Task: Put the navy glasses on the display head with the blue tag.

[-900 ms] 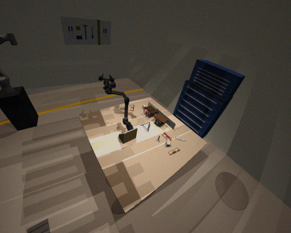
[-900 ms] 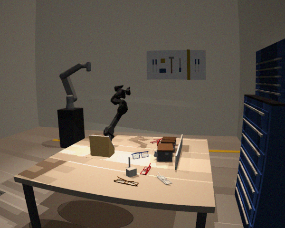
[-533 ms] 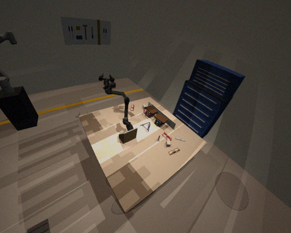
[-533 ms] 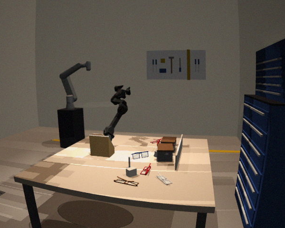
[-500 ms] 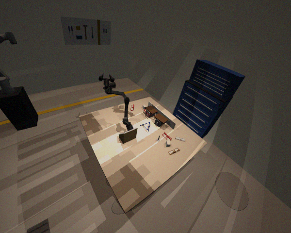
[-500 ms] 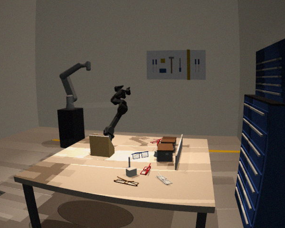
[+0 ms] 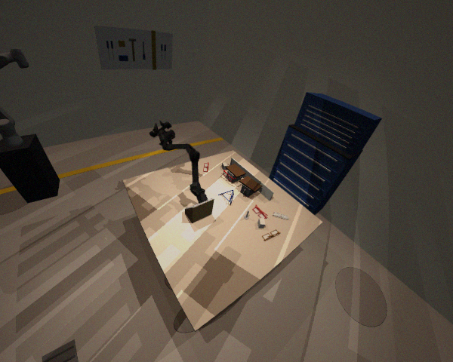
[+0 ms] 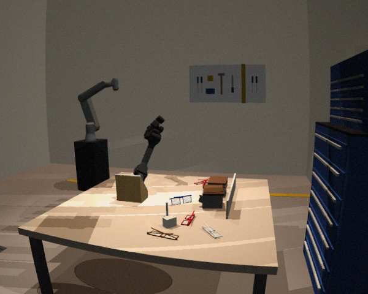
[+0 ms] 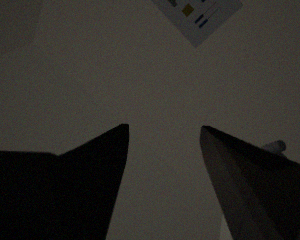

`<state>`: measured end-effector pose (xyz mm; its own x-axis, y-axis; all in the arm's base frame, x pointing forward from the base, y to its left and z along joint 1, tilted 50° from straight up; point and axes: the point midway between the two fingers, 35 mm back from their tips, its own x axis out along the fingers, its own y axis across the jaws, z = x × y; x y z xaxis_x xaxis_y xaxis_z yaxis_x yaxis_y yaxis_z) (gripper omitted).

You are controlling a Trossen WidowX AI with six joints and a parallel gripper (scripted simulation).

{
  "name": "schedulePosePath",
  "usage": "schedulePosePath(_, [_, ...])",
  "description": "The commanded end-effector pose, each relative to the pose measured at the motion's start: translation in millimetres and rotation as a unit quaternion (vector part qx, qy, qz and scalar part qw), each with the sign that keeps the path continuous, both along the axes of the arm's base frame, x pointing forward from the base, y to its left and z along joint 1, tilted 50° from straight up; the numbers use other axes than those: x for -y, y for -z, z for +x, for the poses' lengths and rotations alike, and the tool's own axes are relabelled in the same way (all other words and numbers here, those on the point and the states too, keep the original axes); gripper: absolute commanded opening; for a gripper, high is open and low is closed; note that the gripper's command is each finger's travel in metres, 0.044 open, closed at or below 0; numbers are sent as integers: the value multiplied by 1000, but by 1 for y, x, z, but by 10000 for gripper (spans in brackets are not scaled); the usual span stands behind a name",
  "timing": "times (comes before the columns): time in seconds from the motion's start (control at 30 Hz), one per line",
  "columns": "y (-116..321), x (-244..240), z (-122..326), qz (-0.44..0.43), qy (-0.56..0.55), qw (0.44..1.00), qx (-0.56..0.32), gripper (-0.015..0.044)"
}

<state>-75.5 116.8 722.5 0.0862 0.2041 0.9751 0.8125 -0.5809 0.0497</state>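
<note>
The navy glasses rest on the table, left of the two heads in the exterior view, with temples spread. The nearer dark head has a brown top and bare front as far as visible. The other head, also brown-topped, stands behind it, with red frames at its face. No blue tag can be made out on either. My gripper is raised high above the table, far from the glasses, partly open with nothing between its fingers.
An upright tan board stands by my arm's base. A grey panel stands just right of the heads in the exterior view. Red glasses, white glasses, brown glasses and a grey block lie at the near side.
</note>
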Motion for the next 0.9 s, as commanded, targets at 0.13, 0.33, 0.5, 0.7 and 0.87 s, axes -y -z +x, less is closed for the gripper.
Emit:
schedulePosePath(0.13, [18,-61,-13,-60,211,970,107,200])
schedulePosePath(0.33, [36,-108,-5,-105,353,912,180,200])
schedulePosePath(0.5, [54,-145,11,-142,454,848,236,200])
schedulePosePath(0.7, [79,-187,41,-188,556,752,300,200])
schedulePosePath(0.87, [103,-218,76,-226,625,660,350,200])
